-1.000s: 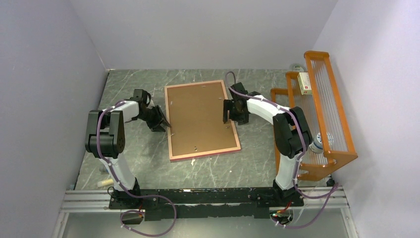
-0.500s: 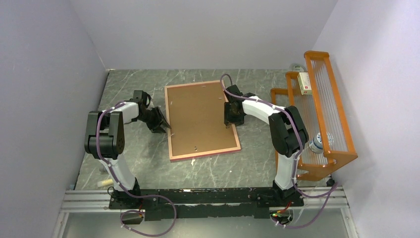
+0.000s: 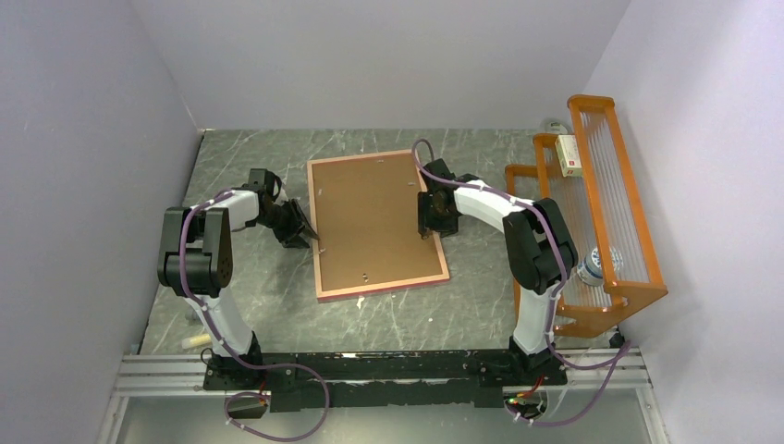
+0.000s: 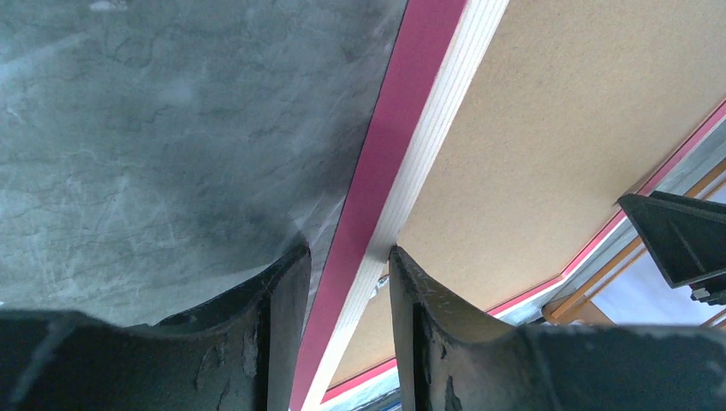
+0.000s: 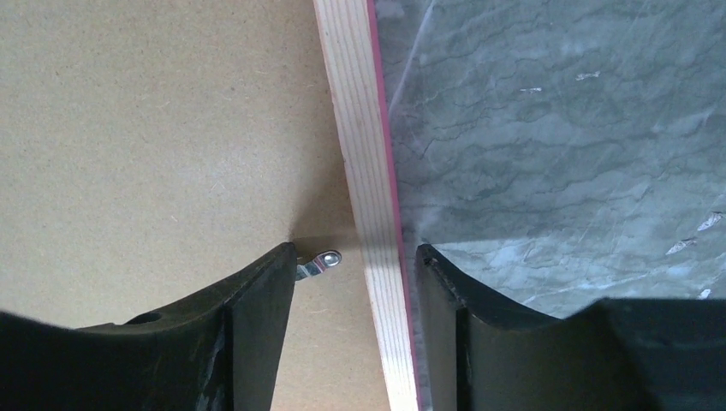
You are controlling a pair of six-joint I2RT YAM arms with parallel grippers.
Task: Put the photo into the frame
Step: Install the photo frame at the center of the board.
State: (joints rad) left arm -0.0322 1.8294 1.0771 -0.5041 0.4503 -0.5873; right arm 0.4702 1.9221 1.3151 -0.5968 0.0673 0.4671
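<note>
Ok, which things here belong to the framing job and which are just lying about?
Job: frame, face down; brown backing board in it; left gripper and right gripper, each straddling a frame edge. Photo not in view.
Lying about: orange rack, with a small box and a bottle.

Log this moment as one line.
frame face-down | backing board in it | left pincer closed on left rail | right pincer open astride right rail, beside metal clip | photo unseen
</note>
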